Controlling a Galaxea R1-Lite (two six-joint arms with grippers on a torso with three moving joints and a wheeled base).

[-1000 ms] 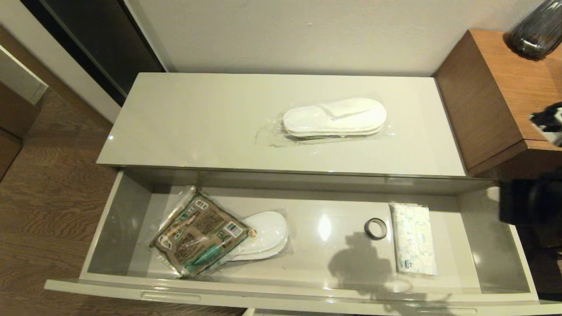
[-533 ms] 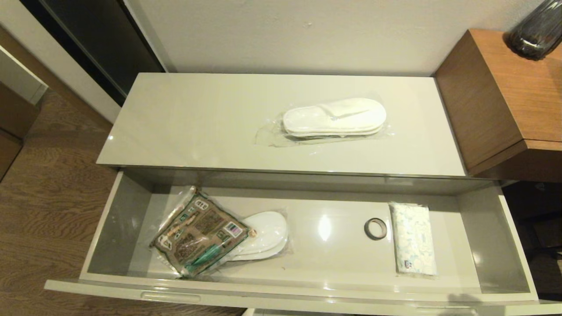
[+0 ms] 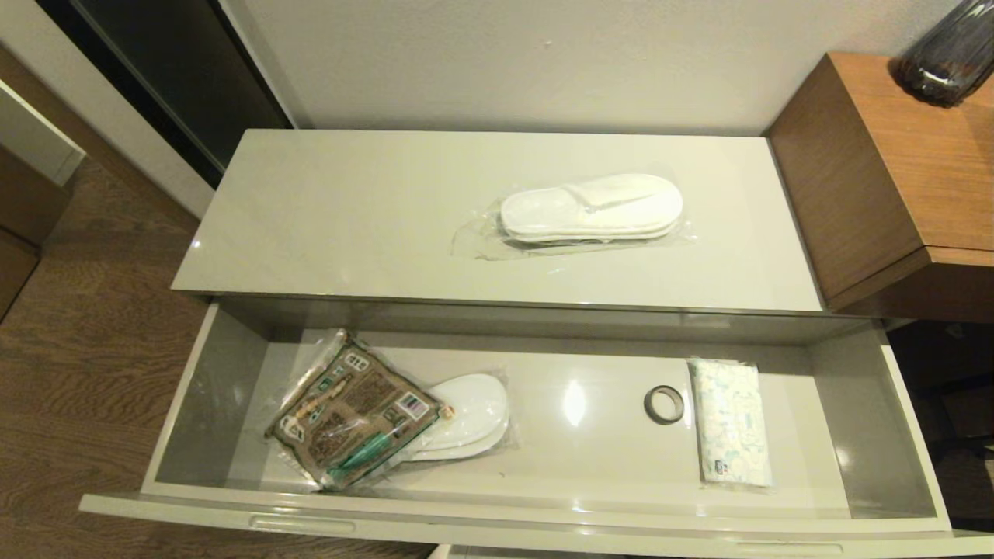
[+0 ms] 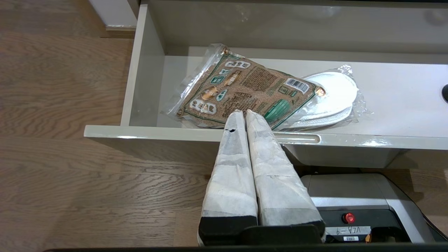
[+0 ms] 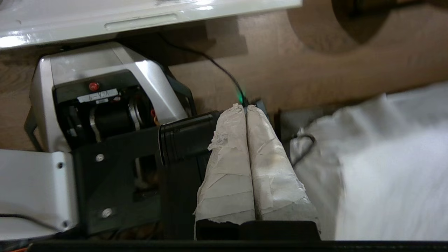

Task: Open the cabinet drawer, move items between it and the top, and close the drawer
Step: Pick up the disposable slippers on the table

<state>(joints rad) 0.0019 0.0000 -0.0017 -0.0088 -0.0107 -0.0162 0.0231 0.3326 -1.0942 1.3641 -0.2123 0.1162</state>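
The cabinet drawer (image 3: 194, 388) stands pulled fully open. In it lie a brown-and-green packet (image 3: 353, 411) resting on a wrapped slipper pair (image 3: 470, 415), a small black tape roll (image 3: 665, 404) and a white printed pack (image 3: 730, 433). Another wrapped slipper pair (image 3: 592, 208) lies on the top (image 3: 326, 217). Neither arm shows in the head view. My left gripper (image 4: 244, 112) is shut and empty, just outside the drawer's front edge (image 4: 157, 133), in line with the packet (image 4: 245, 89). My right gripper (image 5: 244, 106) is shut and empty, low beside the robot base.
A brown wooden side unit (image 3: 885, 171) with a dark glass vase (image 3: 943, 54) stands higher at the right. Wood floor (image 3: 85, 326) lies to the left. The robot base (image 5: 101, 94) sits below the drawer front, with white cloth (image 5: 385, 164) beside it.
The right arm, seen at the right edge a second ago, has dropped out of the head view, and its shadow has left the drawer floor. The items have not moved.
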